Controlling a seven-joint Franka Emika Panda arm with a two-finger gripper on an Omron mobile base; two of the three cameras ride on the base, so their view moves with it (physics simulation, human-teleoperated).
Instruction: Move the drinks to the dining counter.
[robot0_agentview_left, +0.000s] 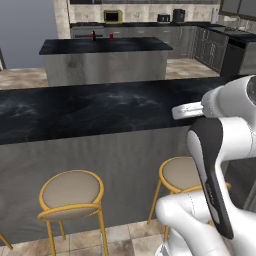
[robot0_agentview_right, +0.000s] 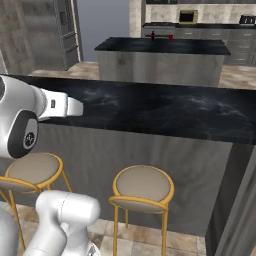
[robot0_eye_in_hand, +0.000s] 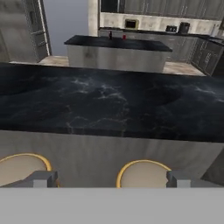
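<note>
Two black stone tops pretty much own this scene. Biggest is the dining counter, glossy black with white veining over grey panelled sides, running straight across the middle of both base views and the hand view. Its top is bare from what I can see.

Past it, toward 12 o'clock, sits the shorter island block, same black top with grey sides. Behind that is the back wall run of grey cabinets with a yellowish microwave and a couple of dark appliances I can't make out.

The drinks are way back there, well apart from the dining counter: a slim dark bottle and a small red can just beside it, bottle on the left. From these angles I can't tell whether they stand on the island's far edge or on the back counter behind it. In the right base view they show at about 12 o'clock, bottle and can; in the hand view they're tiny specks near the top.

Tucked under the dining counter's near side are round stools with tan seats and yellow frames.

Smallest bit: the gripper, with its two dark fingertips spread wide at the bottom of the hand view, nothing between them, pointing at the counter's side above the stools.
</note>
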